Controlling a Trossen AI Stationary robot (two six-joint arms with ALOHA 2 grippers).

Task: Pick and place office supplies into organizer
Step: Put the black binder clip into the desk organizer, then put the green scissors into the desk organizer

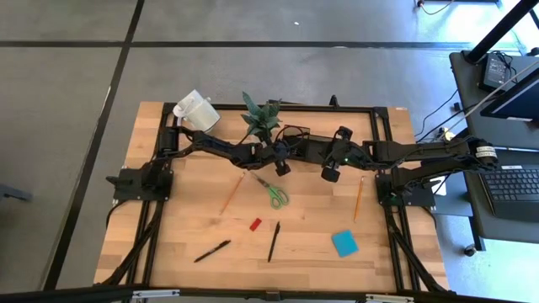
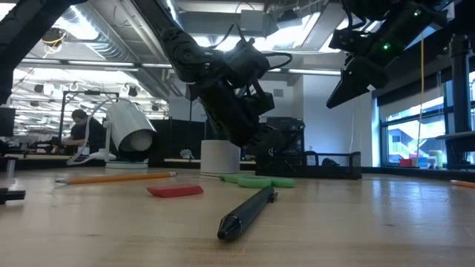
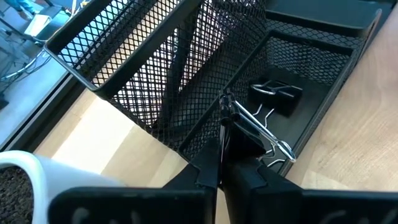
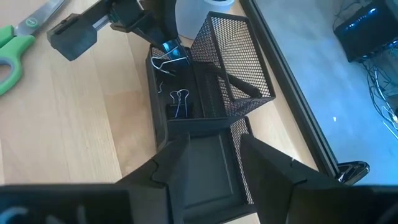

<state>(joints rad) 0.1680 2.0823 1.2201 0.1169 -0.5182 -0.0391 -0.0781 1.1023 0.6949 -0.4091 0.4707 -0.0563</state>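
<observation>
Wooden tabletop (image 1: 312, 227) is carrying scattered supplies. Top centre, the left gripper (image 3: 222, 163) is pinching a clip (image 3: 249, 127) over the organizer (image 3: 186, 68). Right gripper (image 4: 208, 149) is hovering beside it, half open and empty.

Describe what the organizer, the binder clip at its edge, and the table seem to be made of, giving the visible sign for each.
Organizer: looks like black metal wire mesh, matte; you can see through its woven grid.
Clip: black body, probably painted metal, with shiny silver wire handles that glint.
Table: pale wood, likely butcher-block style; parallel planks and grain show, with a smooth finish.
</observation>
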